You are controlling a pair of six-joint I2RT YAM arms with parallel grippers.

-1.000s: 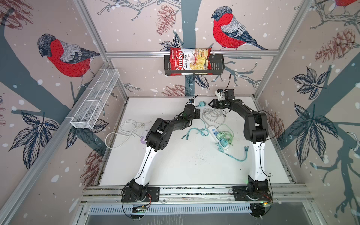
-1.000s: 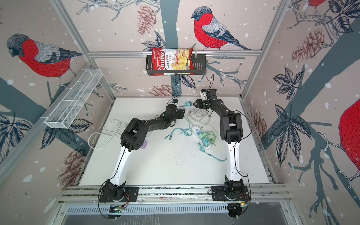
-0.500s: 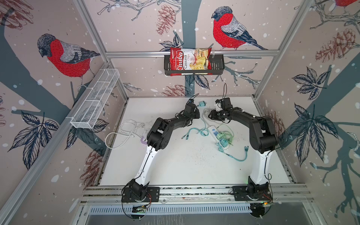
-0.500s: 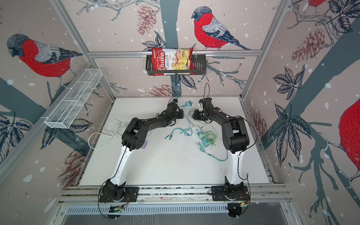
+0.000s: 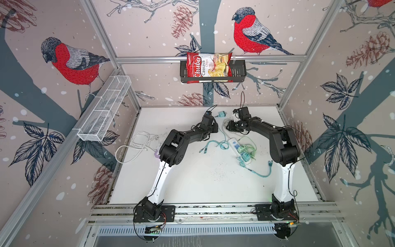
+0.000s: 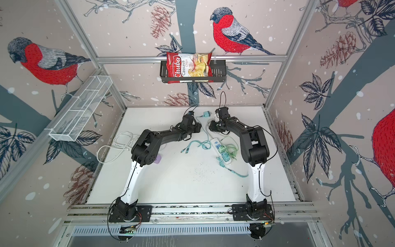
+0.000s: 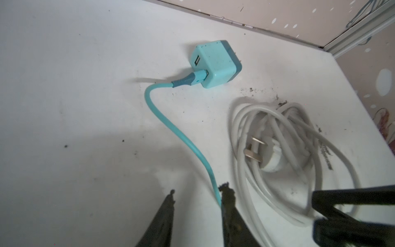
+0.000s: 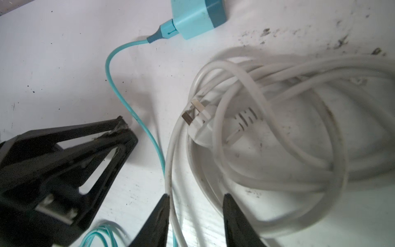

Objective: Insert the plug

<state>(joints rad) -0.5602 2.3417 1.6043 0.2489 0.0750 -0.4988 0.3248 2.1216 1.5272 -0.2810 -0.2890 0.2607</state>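
The plug, a teal charger cube (image 5: 221, 114) (image 6: 206, 114) with a teal cable in its port, lies on its side near the back wall, prongs pointing away (image 7: 215, 64) (image 8: 196, 18). A white power strip (image 5: 235, 145) (image 6: 217, 145) with green chargers in it lies nearer mid-table. My left gripper (image 5: 215, 126) (image 7: 197, 190) is open, short of the plug, and the teal cable runs along one finger. My right gripper (image 5: 227, 126) (image 8: 196, 195) is open low over a coiled white cord (image 8: 277, 128), with one strand between its jaws.
The white coil holds its own pronged plug (image 7: 256, 153). Teal cable loops (image 5: 213, 145) lie beside the strip. A loose white cable (image 5: 139, 143) and a purple piece (image 5: 157, 153) sit at the left. A wire basket (image 5: 104, 109) and a chips rack (image 5: 210, 66) hang on the walls.
My right arm has swung down from beside the plug to the white coil, close to the left gripper. The left arm and the teal plug have hardly moved.
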